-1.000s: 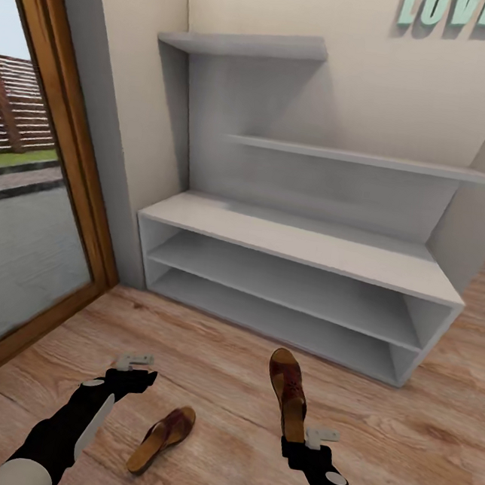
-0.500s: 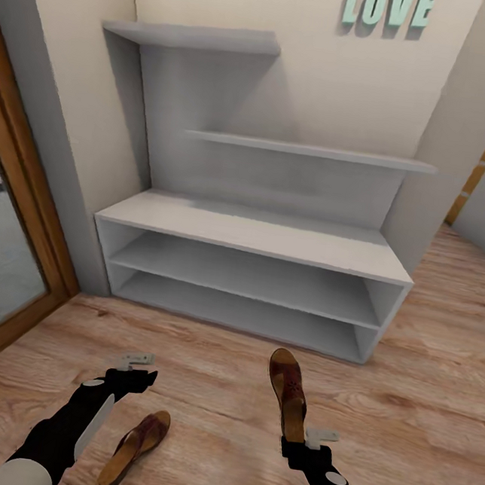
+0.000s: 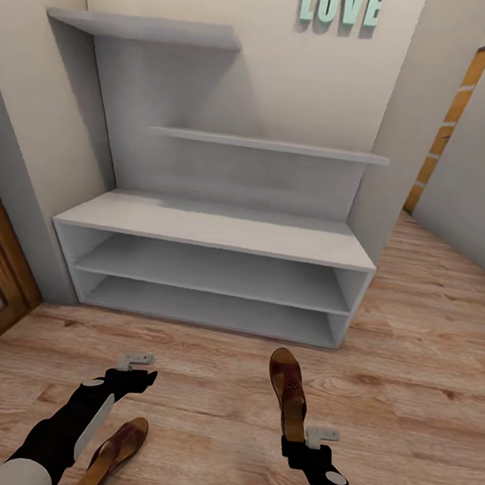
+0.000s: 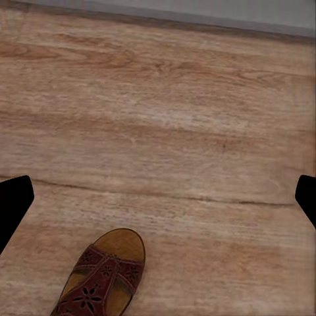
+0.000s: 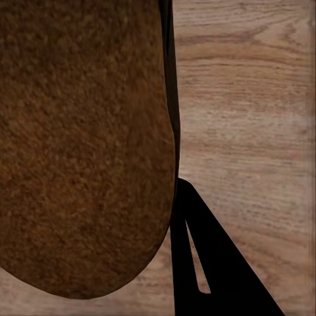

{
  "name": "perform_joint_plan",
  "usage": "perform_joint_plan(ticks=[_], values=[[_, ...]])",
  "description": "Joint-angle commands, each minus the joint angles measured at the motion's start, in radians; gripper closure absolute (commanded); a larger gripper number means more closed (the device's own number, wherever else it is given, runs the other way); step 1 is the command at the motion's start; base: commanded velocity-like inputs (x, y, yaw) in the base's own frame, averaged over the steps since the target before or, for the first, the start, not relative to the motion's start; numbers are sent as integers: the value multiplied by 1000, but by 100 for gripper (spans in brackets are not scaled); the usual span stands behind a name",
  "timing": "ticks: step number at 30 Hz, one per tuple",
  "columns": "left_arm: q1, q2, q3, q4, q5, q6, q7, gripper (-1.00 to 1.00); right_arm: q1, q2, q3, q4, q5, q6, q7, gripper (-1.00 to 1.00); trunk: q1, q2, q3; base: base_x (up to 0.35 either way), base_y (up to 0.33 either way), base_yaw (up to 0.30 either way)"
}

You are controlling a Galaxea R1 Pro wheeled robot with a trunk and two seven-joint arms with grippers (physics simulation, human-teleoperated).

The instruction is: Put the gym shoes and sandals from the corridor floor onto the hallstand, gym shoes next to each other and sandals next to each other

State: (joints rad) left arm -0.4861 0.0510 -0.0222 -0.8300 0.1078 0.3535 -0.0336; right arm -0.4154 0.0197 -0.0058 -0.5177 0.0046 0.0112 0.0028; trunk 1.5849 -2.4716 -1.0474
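Right hand (image 3: 302, 438) is clamped on one sandal (image 3: 288, 391) by the heel, toe pointing ahead at the hallstand (image 3: 218, 228), probably so it slides straight onto a shelf. Left hand (image 3: 138, 366) hangs wide open, holding nothing, with the other sandal (image 3: 112, 454) on the corridor floor (image 3: 426, 356) just behind it.

Sandals: two, one (image 3: 288, 392) in right gripper (image 3: 302, 438), one (image 3: 113, 452) on corridor floor (image 3: 422, 386). Hallstand (image 3: 214, 228): one. Grippers: two, incl. left gripper (image 3: 136, 366).
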Motion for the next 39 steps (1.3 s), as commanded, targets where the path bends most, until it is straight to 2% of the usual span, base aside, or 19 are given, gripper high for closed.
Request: perform_joint_plan(ticks=[1,10,27,39], values=[[0,1,-2,-1,10,6,1,-100,0,0,-1,-1,-3,1,0,100,0,0,-1,0,0,-36],[0,1,-2,-1,10,6,1,-100,0,0,0,2,-3,1,0,100,0,0,-1,0,0,-6],[0,2,-1,-1,11,6,1,-100,0,0,-1,4,-3,1,0,100,0,0,-1,50,280,0],[0,1,-1,-1,10,4,1,-100,0,0,0,5,-3,1,0,100,0,0,-1,0,37,0]])
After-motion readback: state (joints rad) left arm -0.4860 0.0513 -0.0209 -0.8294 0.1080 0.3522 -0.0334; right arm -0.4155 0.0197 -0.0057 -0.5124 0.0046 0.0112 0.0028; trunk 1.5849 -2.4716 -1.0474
